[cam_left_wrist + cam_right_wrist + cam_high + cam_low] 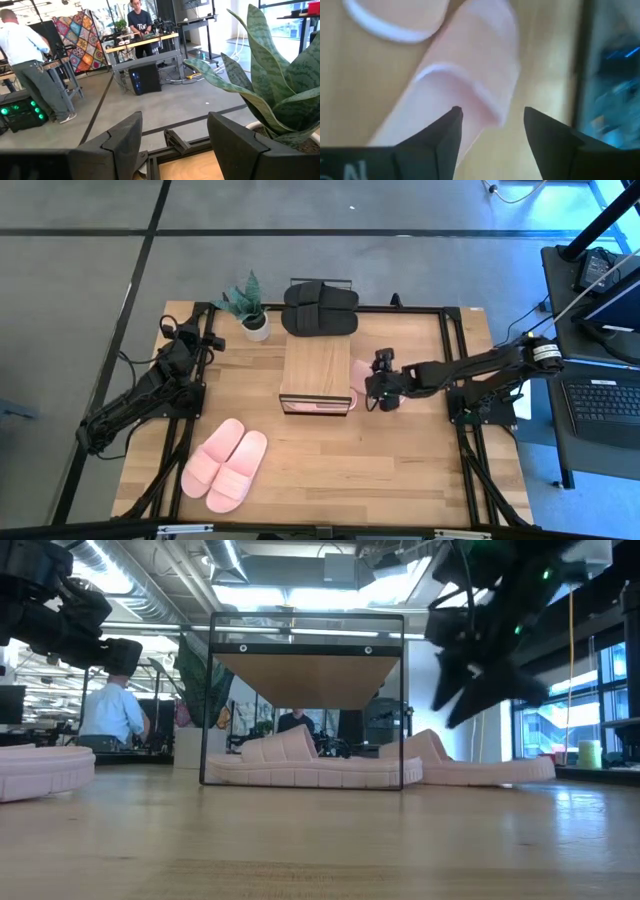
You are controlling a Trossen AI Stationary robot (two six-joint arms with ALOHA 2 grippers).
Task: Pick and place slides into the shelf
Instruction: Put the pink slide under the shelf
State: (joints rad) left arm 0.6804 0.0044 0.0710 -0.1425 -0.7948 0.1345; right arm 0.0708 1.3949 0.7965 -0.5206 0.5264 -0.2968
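The shelf (315,368) stands mid-table on its thin black frame. One pink slide (300,765) lies on the table under the shelf's top board. A second pink slide (470,768) lies just right of the shelf, sole down. My right gripper (372,388) hangs open above this slide (470,75), clear of it. Another pink pair (225,463) rests near the front left. A black pair (320,308) lies on top of the shelf at its far end. My left gripper (175,145) waits open at the far left, level, with nothing between its fingers.
A potted plant (250,308) stands at the far edge, left of the black pair and close in front of my left gripper. Black frame rails (455,380) run along the table's sides. Bare wood lies in front of the shelf. People stand in the room beyond.
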